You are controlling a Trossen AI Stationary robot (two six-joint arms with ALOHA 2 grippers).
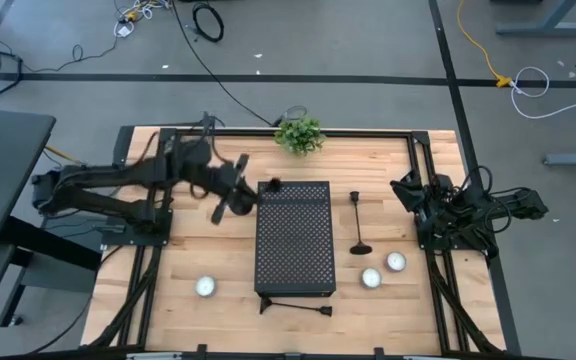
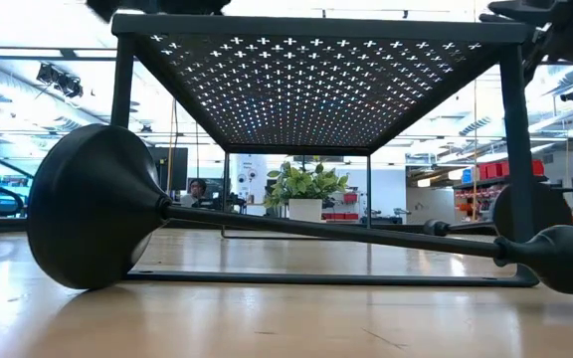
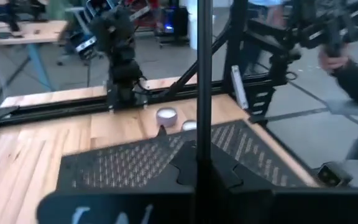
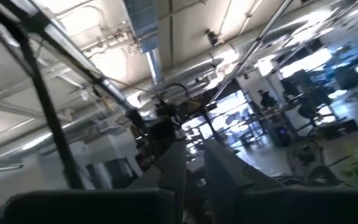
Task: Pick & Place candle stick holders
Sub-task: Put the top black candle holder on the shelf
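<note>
The candle holder in play is the 1 the left gripper [image 1: 230, 190] is clamped on: in the left wrist view its thin black stem [image 3: 204, 74] rises straight up from between the fingers, and from above the gripper sits at the box's far left corner, with a small dark end [image 1: 273, 185], likely that holder's, showing just over the edge. To my eye the step is carrying it onto the black perforated box [image 1: 293, 235], so the stem should stay upright and come down gently, base flat on the mesh, before the fingers let go; a tilt would topple something this slender. A 2nd candle holder [image 1: 358, 225] lies on the wood just right of the box, and a 3rd [image 1: 293, 306] lies flat along its near edge, its flared base [image 2: 93, 209] looming large in the low view. Nothing rests on top of the box that I can see. 3 small white candles [image 1: 205, 287] sit on the table, 1 near left, 2 near right. The right gripper [image 4: 191, 171] waits folded at the table's right edge, fingers slightly apart, holding nothing.
</note>
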